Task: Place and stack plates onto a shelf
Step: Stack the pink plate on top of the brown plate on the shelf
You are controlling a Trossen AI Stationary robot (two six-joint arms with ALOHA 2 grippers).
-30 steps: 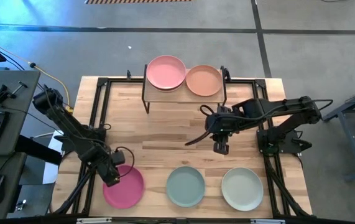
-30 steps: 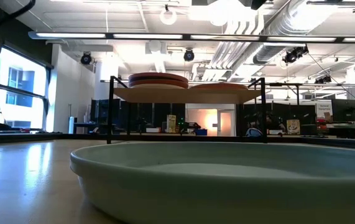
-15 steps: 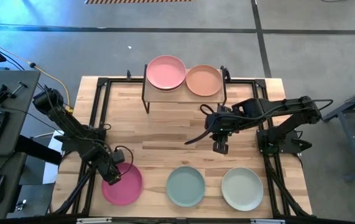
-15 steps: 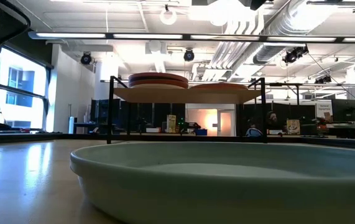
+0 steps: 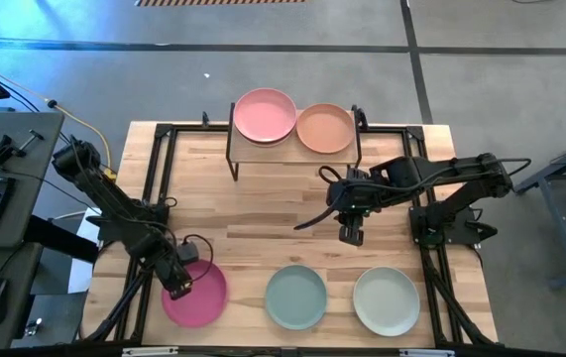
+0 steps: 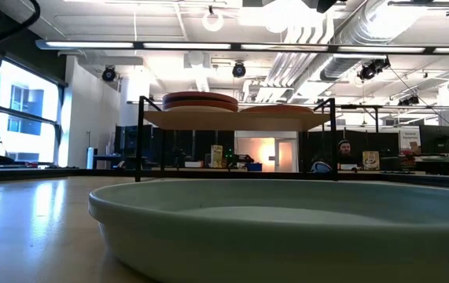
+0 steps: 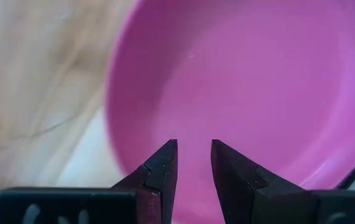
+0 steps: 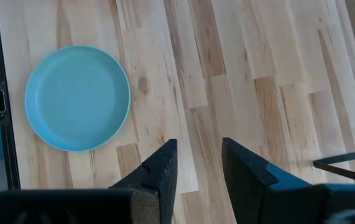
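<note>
Down at the near-left corner of the wooden tabletop (image 5: 243, 213), the left gripper (image 5: 179, 285) hangs over the left rim of the round magenta plate (image 5: 199, 297), its fingers (image 7: 162, 167) a narrow gap apart with nothing pinched between them. To its right along the near edge sit a pale teal round plate (image 5: 296, 297) and an off-white round plate (image 5: 386, 300). At the far edge stands the small low shelf with a light wooden board and thin black legs (image 5: 233, 159), carrying a pink plate (image 5: 265, 115) on its left and a peach plate (image 5: 324, 128) on its right. The right gripper (image 5: 351, 235) hovers over bare wood right of centre, fingers parted and empty.
</note>
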